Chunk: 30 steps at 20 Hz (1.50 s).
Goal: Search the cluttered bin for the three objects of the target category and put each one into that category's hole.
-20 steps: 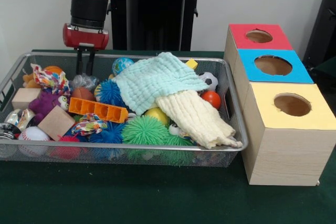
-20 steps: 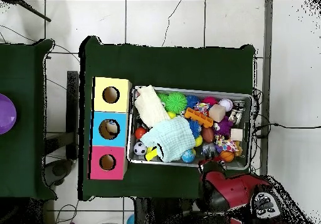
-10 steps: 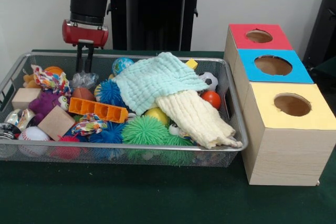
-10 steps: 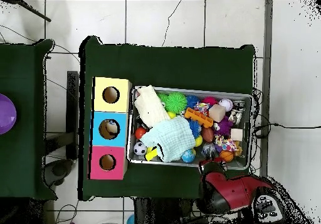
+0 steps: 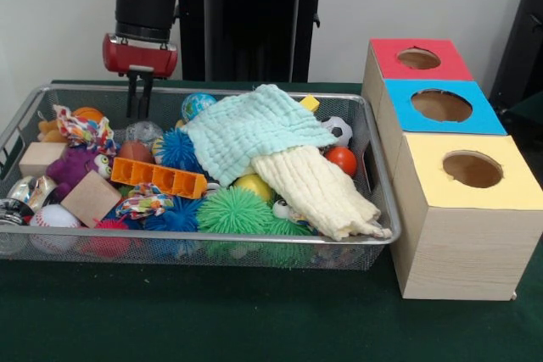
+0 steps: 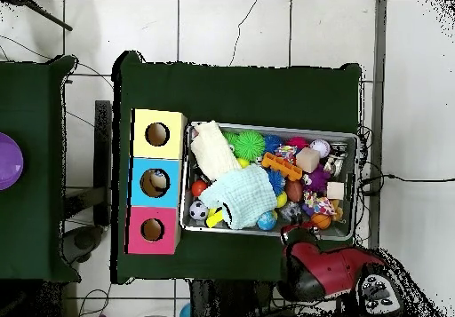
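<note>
Bin [image 5: 373, 209] contents were under search as your gripper [image 5: 137, 99], its fingers pressed together on nothing, hung above the clutter; next, you needed 1 target exposed.

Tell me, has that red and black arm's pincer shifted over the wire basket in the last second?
Yes, slightly. The pincer rose a little against the silver wire mesh basket's back rim and edged right.

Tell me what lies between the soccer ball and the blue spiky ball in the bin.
In the front view, the mint green cloth is draped across the stretch between the soccer ball and the blue spiky ball. The overhead view shows the same.
</note>
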Each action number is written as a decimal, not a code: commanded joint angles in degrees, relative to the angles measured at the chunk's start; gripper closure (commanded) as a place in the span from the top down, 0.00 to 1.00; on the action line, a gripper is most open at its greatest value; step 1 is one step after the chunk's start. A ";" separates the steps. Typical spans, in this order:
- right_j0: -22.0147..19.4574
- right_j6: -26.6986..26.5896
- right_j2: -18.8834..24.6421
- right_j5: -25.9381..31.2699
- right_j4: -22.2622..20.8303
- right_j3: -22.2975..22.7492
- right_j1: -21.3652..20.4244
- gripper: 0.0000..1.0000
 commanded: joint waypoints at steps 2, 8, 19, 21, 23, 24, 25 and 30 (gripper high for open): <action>-1.56 4.39 7.16 5.87 -1.74 0.60 -1.39 0.00; -2.02 4.02 8.06 6.95 -1.69 1.49 -2.61 0.00; -1.33 4.21 7.33 6.08 -1.17 0.80 -2.01 1.00; -0.82 3.99 7.21 6.10 -1.31 0.92 -2.08 1.00; -0.62 4.09 7.12 6.21 -0.98 0.87 -1.94 1.00; -0.45 4.11 6.99 6.23 -0.83 0.79 -1.84 1.00; -0.52 4.08 7.10 6.29 -0.88 0.74 -1.78 1.00; -0.51 4.04 7.00 5.90 -1.03 0.37 -1.28 1.00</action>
